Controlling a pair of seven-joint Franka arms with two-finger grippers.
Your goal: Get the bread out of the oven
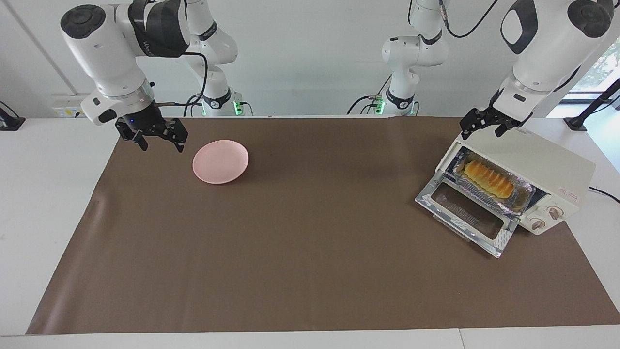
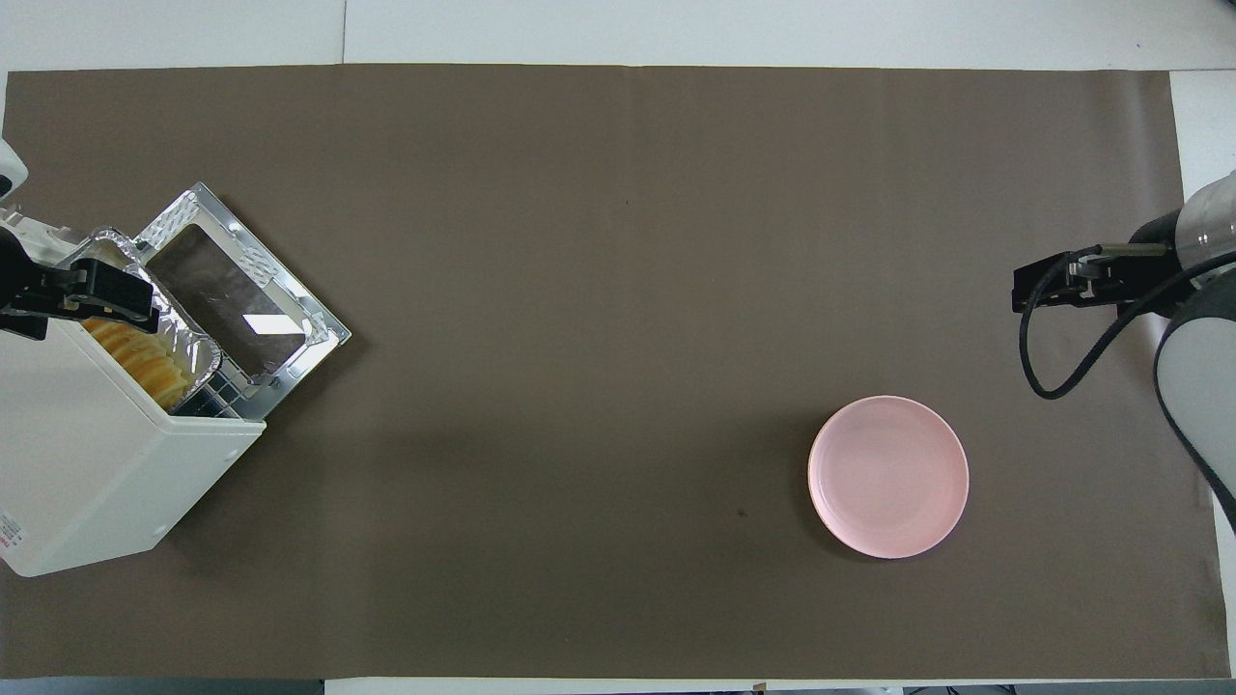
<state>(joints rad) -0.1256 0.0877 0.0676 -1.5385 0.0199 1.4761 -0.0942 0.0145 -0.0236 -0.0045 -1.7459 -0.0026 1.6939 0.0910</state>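
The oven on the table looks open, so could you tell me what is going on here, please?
The oven sits at the left arm's end of the table with its door dropped open. The bread lies in a foil tray on the rack inside. The left gripper hangs over the oven's top, jaws open, holding nothing. The right gripper waits open over the mat beside the pink plate, which holds nothing.

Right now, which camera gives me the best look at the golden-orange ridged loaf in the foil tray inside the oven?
The facing view. It looks into the open cream-white oven, so the golden-orange ridged loaf shows full length in its crinkled foil tray. In the overhead view only part of the loaf shows, with the oven's top and the left gripper covering the rest.
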